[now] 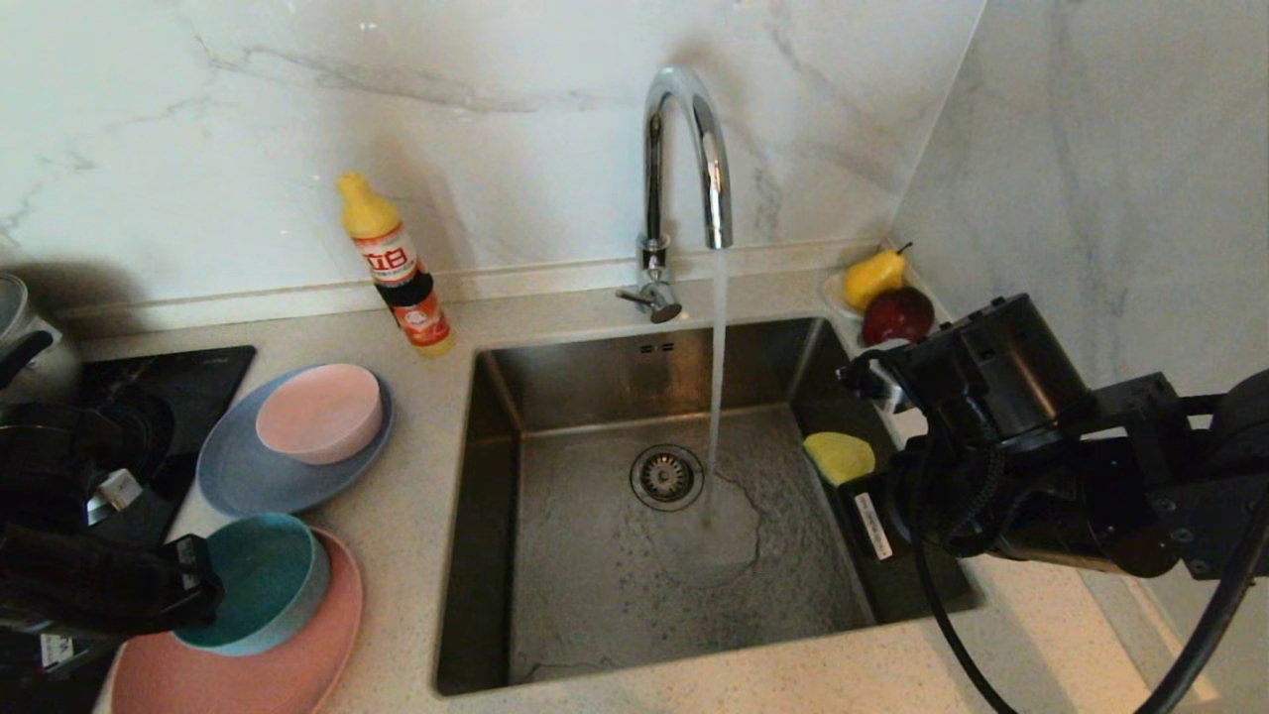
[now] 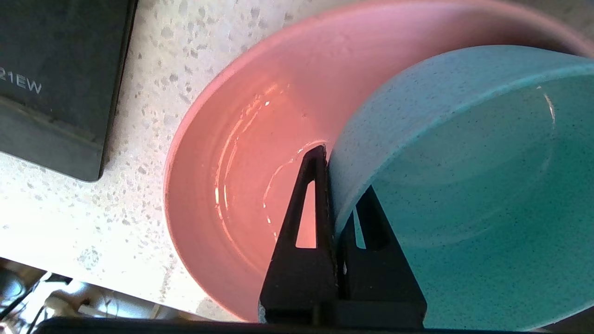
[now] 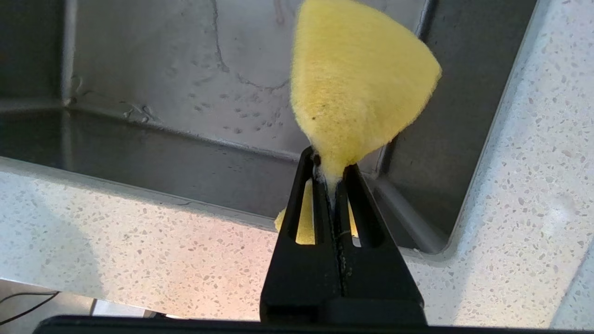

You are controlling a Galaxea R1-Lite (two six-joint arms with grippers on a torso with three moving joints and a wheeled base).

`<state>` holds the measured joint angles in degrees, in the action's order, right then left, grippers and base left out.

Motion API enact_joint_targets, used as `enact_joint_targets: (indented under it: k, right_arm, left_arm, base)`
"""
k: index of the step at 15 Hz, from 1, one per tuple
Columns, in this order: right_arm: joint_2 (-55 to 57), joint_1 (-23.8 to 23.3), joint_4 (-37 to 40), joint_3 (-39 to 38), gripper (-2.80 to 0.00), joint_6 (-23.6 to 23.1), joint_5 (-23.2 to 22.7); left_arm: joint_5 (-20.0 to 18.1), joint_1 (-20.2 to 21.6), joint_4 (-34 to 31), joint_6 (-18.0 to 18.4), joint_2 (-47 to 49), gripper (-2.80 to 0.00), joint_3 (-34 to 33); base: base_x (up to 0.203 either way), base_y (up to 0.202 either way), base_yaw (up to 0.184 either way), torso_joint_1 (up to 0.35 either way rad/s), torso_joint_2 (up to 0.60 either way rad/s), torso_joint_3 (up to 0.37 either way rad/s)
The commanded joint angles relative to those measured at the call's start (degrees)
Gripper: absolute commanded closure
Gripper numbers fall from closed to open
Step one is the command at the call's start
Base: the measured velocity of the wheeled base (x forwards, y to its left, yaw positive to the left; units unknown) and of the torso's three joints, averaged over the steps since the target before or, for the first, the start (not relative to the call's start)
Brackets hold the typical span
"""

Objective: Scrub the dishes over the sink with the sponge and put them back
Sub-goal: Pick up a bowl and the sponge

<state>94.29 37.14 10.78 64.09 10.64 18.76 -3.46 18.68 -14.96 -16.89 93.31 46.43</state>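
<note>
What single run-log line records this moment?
left gripper: shut on teal bowl | right gripper: shut on sponge | tap: running

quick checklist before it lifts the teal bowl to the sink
1. Left gripper shut on the teal bowl rim, one finger inside, one outside: ok.
2. Bowl free of the pink plate under it: cannot tell.
3. Right gripper shut on the sponge: ok.
4. Sponge over the sink: ok.
5. Faucet running: ok.
6. Path from bowl to sink clear: ok.
</note>
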Motion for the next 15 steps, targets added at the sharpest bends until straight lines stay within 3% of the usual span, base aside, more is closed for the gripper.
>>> enact_joint_targets:
  k: [1, 6, 8, 11, 15]
  right_arm:
    - [0.31, 0.12, 0.06, 0.07, 0.00, 0.14, 0.14]
    - [0.46, 0.30, 0.12, 0.34, 0.00, -0.08, 0.29]
    - [0.51, 0.30, 0.03, 0.03, 0.00, -0.18, 0.16]
    - [0.54, 0.30, 0.03, -0.19, 0.00, -0.01, -0.04]
    - [0.69, 1.26, 0.06, -0.10, 0.00, 0.25, -0.04]
  left_arm:
    - [-0.15, -0.04, -0.39, -0.25, -0.94, 0.00, 0.06]
    - [-0.06, 1.42, -0.39, 3.18, -1.44, 0.00, -0.77]
    - [-0.27, 1.64, -1.26, 2.76, -3.63, 0.00, -0.08]
    - [-0.67, 1.55, -5.92, 2.79, -10.97, 0.00, 1.20]
    - [-2.20, 1.37, -16.28, 2.66, -20.28, 0.00, 9.02]
  base:
    - [0.000, 0.000, 0.000, 0.000, 0.00, 0.000]
    - [0.000, 0.000, 0.000, 0.000, 0.00, 0.000]
    - [0.000, 0.000, 0.000, 0.000, 0.00, 0.000]
    - [0.000, 0.000, 0.000, 0.000, 0.00, 0.000]
    - [0.000, 0.000, 0.000, 0.000, 0.00, 0.000]
